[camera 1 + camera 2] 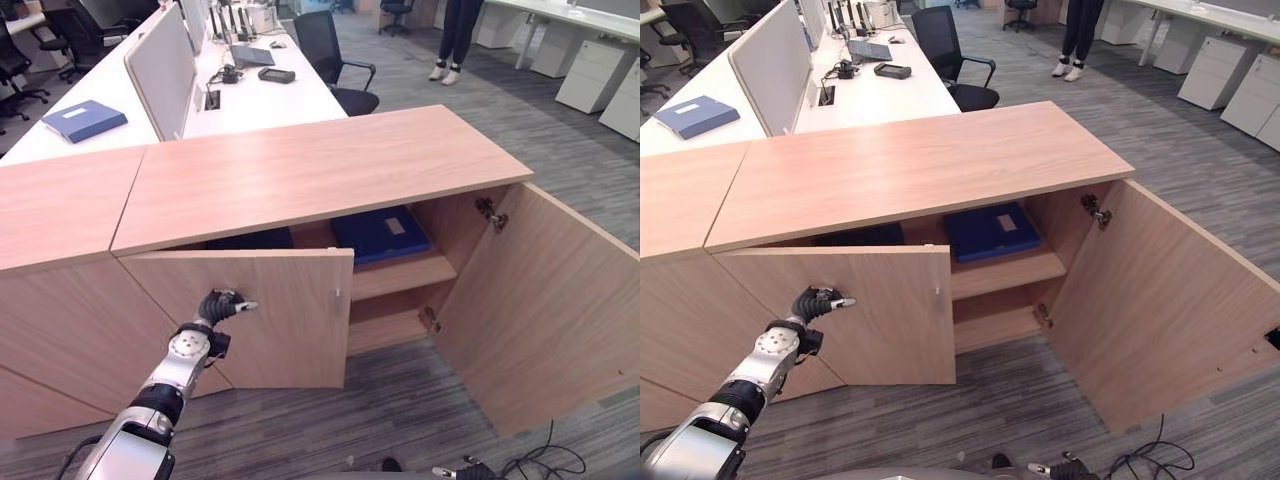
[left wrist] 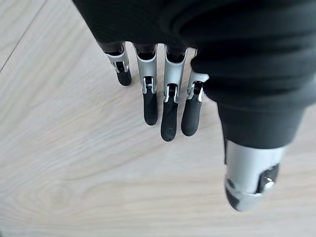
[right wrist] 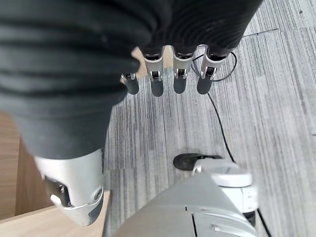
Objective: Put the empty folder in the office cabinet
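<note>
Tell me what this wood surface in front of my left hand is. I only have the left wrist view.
Observer: It's the cabinet's left door, standing partly open. The left hand is at its outer face, fingers straight.
Operator: Is a folder inside yet?
Observer: Yes, a blue folder lies on the upper shelf, beside the right door, which is wide open.
Operator: What's the right hand doing?
Observer: The right hand hangs over the carpet with relaxed fingers and holds nothing.
</note>
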`<state>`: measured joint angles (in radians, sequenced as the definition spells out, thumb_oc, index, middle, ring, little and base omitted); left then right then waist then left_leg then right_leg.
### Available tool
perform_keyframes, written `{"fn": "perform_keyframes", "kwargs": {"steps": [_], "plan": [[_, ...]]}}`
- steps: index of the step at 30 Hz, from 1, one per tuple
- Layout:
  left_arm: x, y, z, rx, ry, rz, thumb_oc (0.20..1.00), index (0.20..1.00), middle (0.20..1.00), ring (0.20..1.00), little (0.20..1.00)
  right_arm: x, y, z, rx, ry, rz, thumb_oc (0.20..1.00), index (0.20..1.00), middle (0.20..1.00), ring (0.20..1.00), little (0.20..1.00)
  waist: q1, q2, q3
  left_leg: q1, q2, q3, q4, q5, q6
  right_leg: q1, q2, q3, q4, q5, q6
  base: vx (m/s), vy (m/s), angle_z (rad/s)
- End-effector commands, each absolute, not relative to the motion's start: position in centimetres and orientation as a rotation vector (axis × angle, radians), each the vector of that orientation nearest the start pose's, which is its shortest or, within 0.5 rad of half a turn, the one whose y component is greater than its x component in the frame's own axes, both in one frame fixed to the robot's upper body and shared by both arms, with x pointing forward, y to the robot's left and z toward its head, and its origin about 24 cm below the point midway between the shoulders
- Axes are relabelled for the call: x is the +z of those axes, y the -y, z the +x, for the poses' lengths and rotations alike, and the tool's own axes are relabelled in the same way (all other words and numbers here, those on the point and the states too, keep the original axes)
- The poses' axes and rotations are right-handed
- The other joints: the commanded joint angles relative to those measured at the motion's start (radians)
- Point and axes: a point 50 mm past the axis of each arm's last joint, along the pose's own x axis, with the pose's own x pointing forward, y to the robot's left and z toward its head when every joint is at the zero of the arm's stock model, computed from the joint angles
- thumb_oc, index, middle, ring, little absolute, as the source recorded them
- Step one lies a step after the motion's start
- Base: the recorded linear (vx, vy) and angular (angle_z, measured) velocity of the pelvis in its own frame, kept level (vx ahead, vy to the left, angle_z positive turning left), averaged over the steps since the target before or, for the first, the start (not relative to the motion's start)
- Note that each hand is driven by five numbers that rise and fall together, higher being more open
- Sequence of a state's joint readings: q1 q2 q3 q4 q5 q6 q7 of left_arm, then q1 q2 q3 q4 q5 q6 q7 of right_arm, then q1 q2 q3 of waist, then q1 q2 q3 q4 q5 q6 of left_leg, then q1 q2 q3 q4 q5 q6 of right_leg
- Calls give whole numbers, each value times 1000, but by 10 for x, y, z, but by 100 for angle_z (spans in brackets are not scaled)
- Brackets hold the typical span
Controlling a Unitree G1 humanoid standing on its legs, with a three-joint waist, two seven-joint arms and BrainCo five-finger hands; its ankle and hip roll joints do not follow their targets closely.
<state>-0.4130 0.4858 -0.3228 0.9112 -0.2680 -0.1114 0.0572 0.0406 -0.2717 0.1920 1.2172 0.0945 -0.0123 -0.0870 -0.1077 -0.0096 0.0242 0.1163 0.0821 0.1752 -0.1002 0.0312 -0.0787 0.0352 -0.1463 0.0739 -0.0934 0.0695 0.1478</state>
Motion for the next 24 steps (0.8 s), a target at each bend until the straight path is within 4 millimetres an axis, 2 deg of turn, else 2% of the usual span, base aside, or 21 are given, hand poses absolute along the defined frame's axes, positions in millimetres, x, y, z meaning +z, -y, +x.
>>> {"fn": "perform_keyframes", "kwargs": {"steps": [1, 5, 7, 8, 10, 11, 15, 16, 22, 24], "plan": [[73, -244, 365, 92, -104, 362, 1000, 1000, 1000, 1000, 1000, -156, 252, 92, -116, -1198, -368, 1000, 1000, 1000, 1000, 1000, -40, 29, 35, 94, -2, 10, 13, -115, -13, 55, -31, -85, 55, -80, 75, 0, 0, 0], [81, -242, 371, 105, -101, 349, 1000, 1000, 1000, 1000, 1000, -156, 253, 92, -126, -1199, -364, 1000, 1000, 1000, 1000, 1000, -52, 29, 37, 94, -4, 15, 13, -116, -13, 49, -32, -77, 58, -78, 79, -2, 5, -1], [90, -228, 381, 97, -74, 308, 1000, 1000, 1000, 1000, 1000, -156, 252, 94, -130, -1200, -362, 1000, 1000, 1000, 1000, 1000, -70, 27, 38, 95, -8, 26, 13, -119, -10, 35, -32, -63, 61, -71, 83, -16, 24, -12], [90, -228, 381, 97, -74, 308, 1000, 1000, 1000, 1000, 1000, -156, 252, 94, -130, -1199, -362, 1000, 1000, 1000, 1000, 1000, -69, 27, 38, 95, -8, 27, 13, -120, -10, 35, -32, -62, 61, -71, 83, -19, 15, -18], [94, -212, 384, 62, -42, 285, 1000, 1000, 1000, 1000, 1000, -155, 251, 96, -128, -1196, -364, 1000, 1000, 1000, 1000, 1000, -74, 24, 39, 95, -9, 35, 13, -121, -8, 28, -32, -52, 62, -67, 84, -24, 6, -17], [93, -197, 385, 20, -26, 272, 1000, 1000, 1000, 1000, 1000, -156, 250, 95, -125, -1199, -364, 1000, 1000, 1000, 1000, 1000, -76, 21, 40, 96, -10, 42, 13, -123, -5, 25, -33, -45, 62, -64, 85, -27, 8, -16], [86, -162, 382, -95, -4, 254, 1000, 1000, 1000, 1000, 1000, -157, 249, 95, -121, -1205, -367, 1000, 1000, 1000, 1000, 1000, -83, 16, 42, 98, -11, 49, 13, -125, -2, 20, -37, -41, 63, -62, 85, -29, 4, -14], [80, -145, 378, -153, -4, 244, 1000, 1000, 1000, 1000, 1000, -157, 249, 94, -127, -1209, -364, 1000, 1000, 1000, 1000, 1000, -84, 14, 42, 100, -12, 50, 13, -127, 0, 20, -39, -40, 64, -61, 85, -32, 4, -22], [67, -122, 368, -237, -22, 237, 1000, 1000, 1000, 1000, 1000, -158, 249, 90, -134, -1228, -361, 1000, 1000, 1000, 1000, 1000, -84, 9, 43, 97, -15, 50, 13, -128, 4, 19, -46, -48, 63, -57, 87, -30, 6, -6], [64, -121, 367, -244, -30, 241, 1000, 1000, 1000, 1000, 1000, -158, 249, 90, -138, -1228, -359, 1000, 1000, 1000, 1000, 1000, -82, 6, 44, 95, -15, 49, 13, -127, 5, 17, -49, -52, 63, -55, 88, -21, 5, 1]]}}
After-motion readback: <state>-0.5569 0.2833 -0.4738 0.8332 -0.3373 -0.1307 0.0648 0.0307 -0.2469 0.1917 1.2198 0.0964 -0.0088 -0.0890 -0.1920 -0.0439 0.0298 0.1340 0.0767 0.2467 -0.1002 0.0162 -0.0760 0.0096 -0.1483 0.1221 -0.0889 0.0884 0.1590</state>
